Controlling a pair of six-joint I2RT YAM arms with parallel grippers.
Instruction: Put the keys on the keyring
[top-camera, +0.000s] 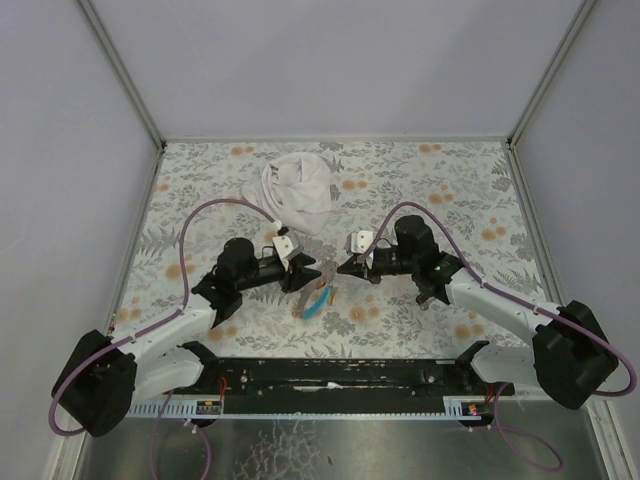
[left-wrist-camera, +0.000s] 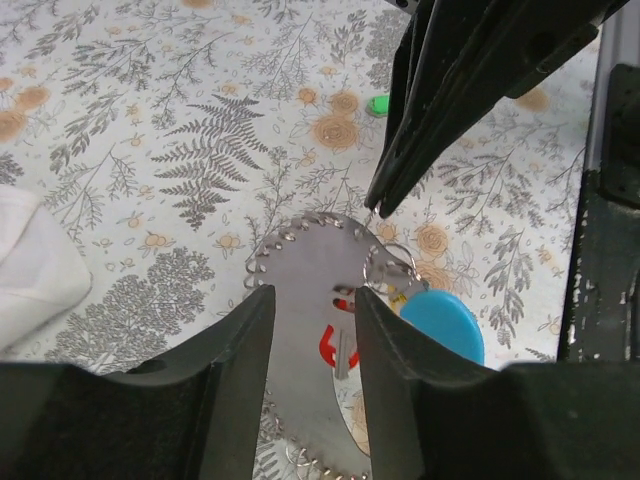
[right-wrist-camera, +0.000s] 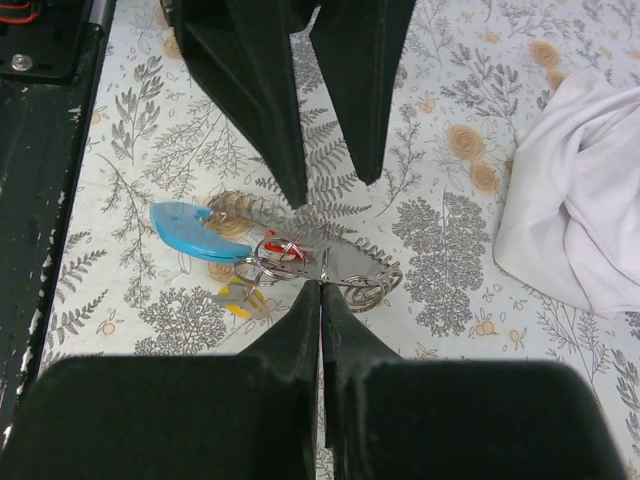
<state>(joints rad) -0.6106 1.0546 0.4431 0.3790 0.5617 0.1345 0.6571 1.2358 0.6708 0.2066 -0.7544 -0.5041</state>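
My right fingers are clenched, tips at the thin metal keyring held above the floral surface; my left fingers hover released above its grey strap. Gripped, I reckon it won't skid when nudged or scatter the yellow-headed key.

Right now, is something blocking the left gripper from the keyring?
Nothing visible does. The open left gripper straddles the grey strap, with the keyring just beyond it. The shut right gripper sits at the ring's far side.

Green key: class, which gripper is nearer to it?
Right. The green key lies just beside the right gripper; the left gripper sits farther off, with the keyring between.
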